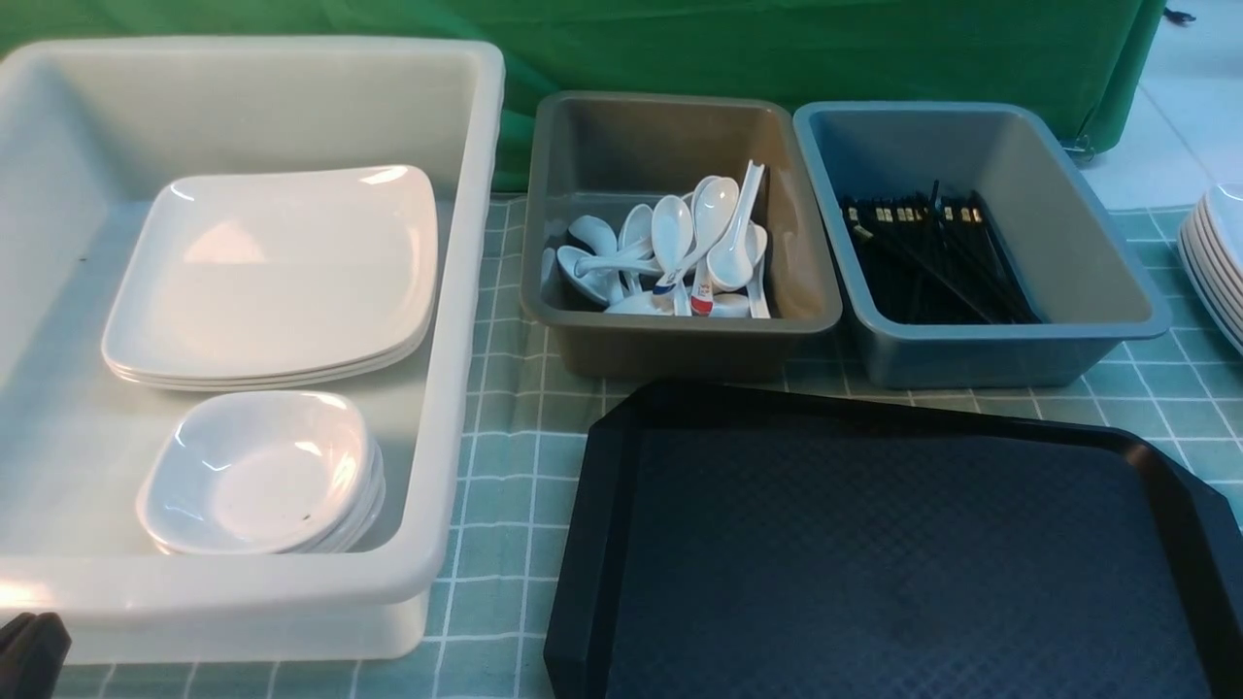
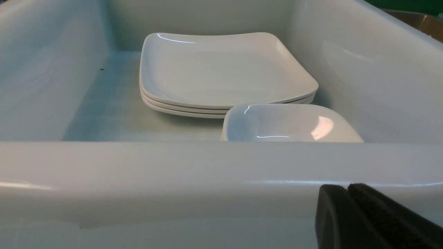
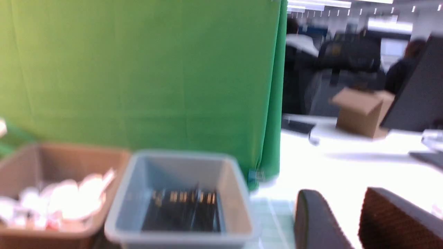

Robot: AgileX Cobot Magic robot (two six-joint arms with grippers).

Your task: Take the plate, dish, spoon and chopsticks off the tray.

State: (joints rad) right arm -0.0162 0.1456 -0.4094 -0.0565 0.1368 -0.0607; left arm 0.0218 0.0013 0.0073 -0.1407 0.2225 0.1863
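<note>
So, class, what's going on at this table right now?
A two-armed robot is clearing a tray, and the tray is now bare. Plates and small dishes sit stacked in the white tub, spoons in the grey tub, chopsticks in the blue tub. Neither arm holds anything: the left gripper is shut outside the white tub's near wall, the right gripper is open and empty.
</note>
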